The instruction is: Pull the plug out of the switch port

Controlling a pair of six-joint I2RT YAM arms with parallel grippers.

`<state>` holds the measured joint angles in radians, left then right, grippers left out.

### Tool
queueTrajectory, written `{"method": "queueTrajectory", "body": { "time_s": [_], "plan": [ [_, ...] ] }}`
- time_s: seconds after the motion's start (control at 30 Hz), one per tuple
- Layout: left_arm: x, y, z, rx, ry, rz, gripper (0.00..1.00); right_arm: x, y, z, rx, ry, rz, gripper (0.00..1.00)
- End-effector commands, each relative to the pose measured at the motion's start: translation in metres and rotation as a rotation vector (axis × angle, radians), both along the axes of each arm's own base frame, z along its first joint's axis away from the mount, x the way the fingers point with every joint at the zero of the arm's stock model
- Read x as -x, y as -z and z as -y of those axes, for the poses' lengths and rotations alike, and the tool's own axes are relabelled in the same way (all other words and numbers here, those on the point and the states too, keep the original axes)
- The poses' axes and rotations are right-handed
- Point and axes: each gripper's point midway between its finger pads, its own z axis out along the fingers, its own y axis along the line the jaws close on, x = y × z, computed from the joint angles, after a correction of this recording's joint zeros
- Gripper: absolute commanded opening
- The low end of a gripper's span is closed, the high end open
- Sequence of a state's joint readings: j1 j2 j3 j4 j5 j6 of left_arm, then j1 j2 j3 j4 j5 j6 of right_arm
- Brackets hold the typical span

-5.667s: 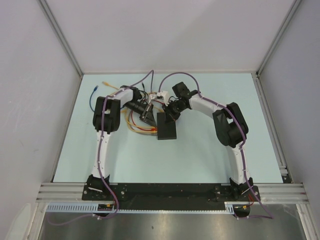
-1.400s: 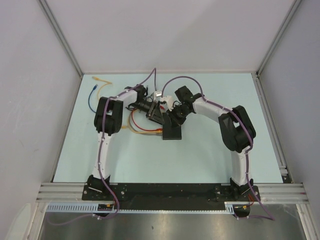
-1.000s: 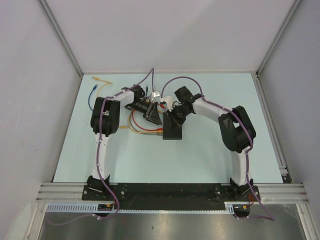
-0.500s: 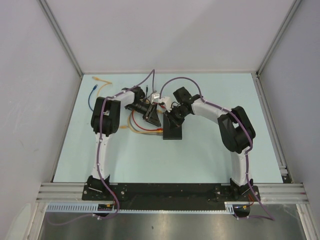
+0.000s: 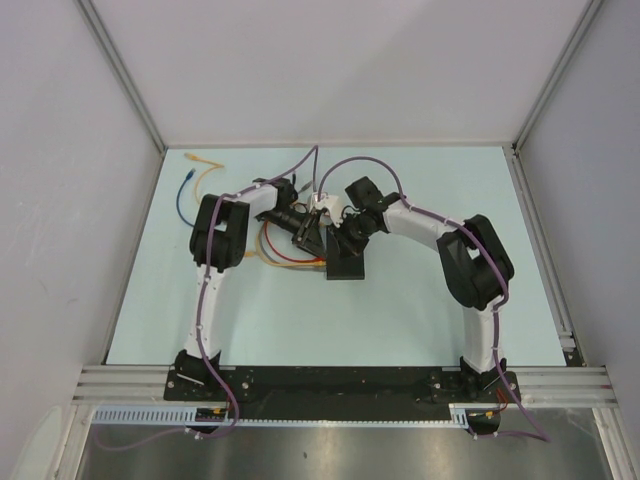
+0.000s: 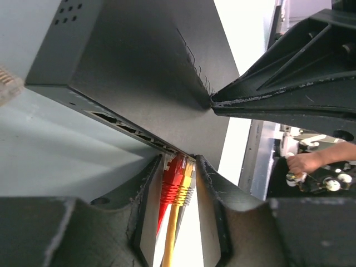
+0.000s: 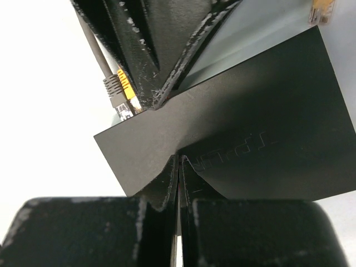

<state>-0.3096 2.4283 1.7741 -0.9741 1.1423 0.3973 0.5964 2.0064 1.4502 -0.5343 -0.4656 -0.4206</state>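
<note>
The switch (image 5: 345, 262) is a flat black box lying mid-table. In the left wrist view its port edge (image 6: 133, 130) holds a red plug (image 6: 173, 177), a yellow plug (image 6: 185, 186) and a grey plug (image 6: 191, 194) side by side. My left gripper (image 6: 178, 161) straddles all three plugs. Its jaws are open, with narrow gaps at each side. My right gripper (image 7: 179, 158) is shut, its joined tips resting on the switch's top face (image 7: 239, 111). From above, the left gripper (image 5: 314, 234) and the right gripper (image 5: 340, 240) meet at the switch's far end.
Red and orange cables (image 5: 278, 250) loop on the table left of the switch. A blue cable (image 5: 185, 195) and an orange cable (image 5: 207, 163) lie at the far left. A loose orange plug (image 7: 322, 10) lies beyond the switch. Grey walls enclose the table.
My left gripper has slid right up to the port edge and its jaws have opened around the plugs. The right gripper and the switch have shifted a little to the right.
</note>
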Motion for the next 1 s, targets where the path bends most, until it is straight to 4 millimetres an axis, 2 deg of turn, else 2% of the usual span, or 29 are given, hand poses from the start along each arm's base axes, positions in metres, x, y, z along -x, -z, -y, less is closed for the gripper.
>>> {"method": "queueTrajectory", "body": {
  "time_s": [0.0, 0.33, 0.47, 0.57, 0.9, 0.97],
  "plan": [
    [-0.002, 0.017, 0.004, -0.024, 0.024, 0.016, 0.35, 0.019, 0.012, 0.01, 0.065, -0.016, -0.028, 0.0],
    [0.005, 0.013, 0.002, 0.002, 0.051, 0.018, 0.32, 0.024, 0.014, 0.009, 0.074, -0.03, -0.029, 0.0],
    [0.007, 0.012, 0.0, 0.006, 0.064, 0.029, 0.4, 0.024, 0.014, 0.008, 0.074, -0.033, -0.024, 0.0],
    [0.01, 0.012, 0.0, 0.006, 0.07, 0.033, 0.42, 0.025, 0.014, 0.007, 0.074, -0.032, -0.025, 0.0],
    [0.015, 0.003, 0.0, 0.067, 0.101, 0.051, 0.39, 0.022, 0.015, 0.008, 0.079, -0.026, -0.016, 0.0],
    [0.015, 0.003, 0.0, 0.063, 0.1, 0.05, 0.35, 0.022, 0.015, 0.007, 0.076, -0.027, -0.017, 0.0]
  ]
}}
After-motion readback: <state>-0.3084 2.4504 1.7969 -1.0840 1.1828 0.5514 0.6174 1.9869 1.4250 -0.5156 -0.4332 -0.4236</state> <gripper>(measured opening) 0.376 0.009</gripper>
